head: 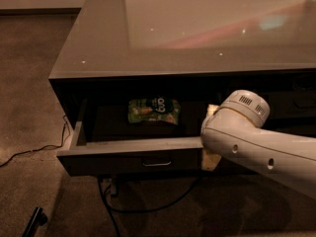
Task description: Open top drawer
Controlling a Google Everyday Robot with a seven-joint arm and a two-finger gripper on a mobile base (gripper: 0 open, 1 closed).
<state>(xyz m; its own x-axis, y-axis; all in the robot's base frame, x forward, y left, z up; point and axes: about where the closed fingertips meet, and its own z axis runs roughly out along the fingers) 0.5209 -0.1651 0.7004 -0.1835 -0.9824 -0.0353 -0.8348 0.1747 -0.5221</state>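
The wide dark grey top drawer [113, 163] stands pulled out, a green snack bag [154, 110] lying inside. The tan gripper [209, 160] sits at the drawer front's right end, mostly hidden by the white arm [256, 147]. It's spread open.

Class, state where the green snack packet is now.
Camera view: the green snack packet lies inside the open top drawer, toward its back, left of the gripper at the drawer front.

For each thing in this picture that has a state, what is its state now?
top drawer: pulled out, open.
drawer handle: free, nothing grips it.
green snack bag: lying inside the open drawer, toward the back.
gripper: at the drawer's right end, near its front, mostly hidden behind the white arm.
cable: lying loose on the floor.
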